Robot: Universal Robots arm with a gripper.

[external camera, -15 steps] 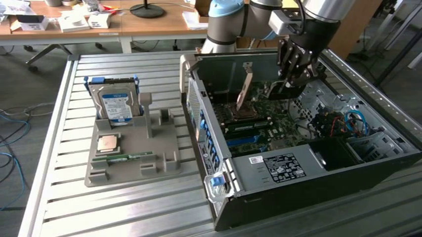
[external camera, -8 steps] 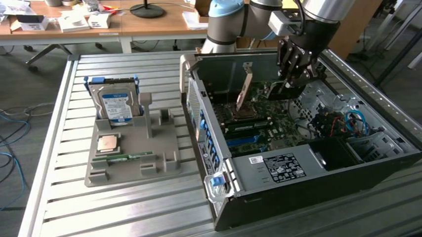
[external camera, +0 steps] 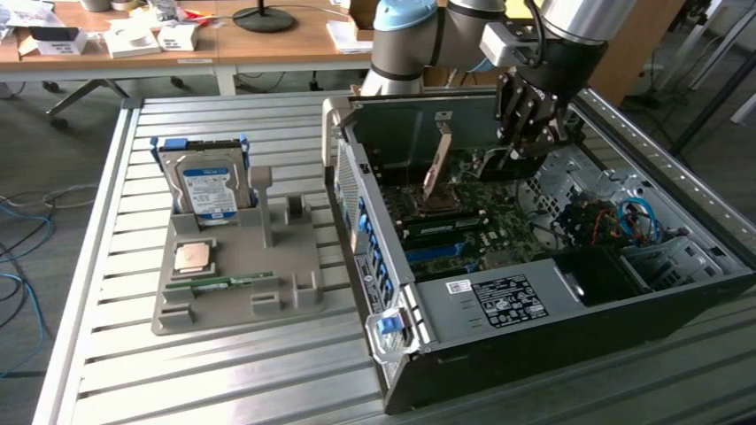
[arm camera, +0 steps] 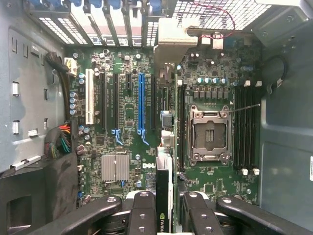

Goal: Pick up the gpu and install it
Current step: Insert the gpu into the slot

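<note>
- Three spare parts are sitting in a grey holder [external camera: 243,305] at the exterior view's left, on the slatted bench [external camera: 119,354]. A hard drive [external camera: 207,181] is standing upright at the far end, and a square processor [external camera: 194,258] and a green memory stick [external camera: 225,283] are lying nearer. None of them is touching the arm.
- An open computer case [external camera: 532,354] is lying on its side just right of the holder, with its motherboard [arm camera: 122,122] facing up.
- Over the far half of the case, the fingers [arm camera: 143,210] are clenching the gpu [arm camera: 164,196]. The card is showing edge-on between them, a green logo on its top edge, and is running toward the rear slot covers.
- In the wrist view the card is hanging above the board, between the blue expansion slot [arm camera: 141,105] and the processor socket [arm camera: 210,134], close beside a dark slot.
- The pickup is looking finished and the install is the step in hand. Whether the card's lower edge is already entering a slot I cannot tell.
- Seating it is calling for an upright card, its edge lined up along the slot, its bracket meeting the rear opening, and a straight, even push down. Any tilt is likely to jam it.
</note>
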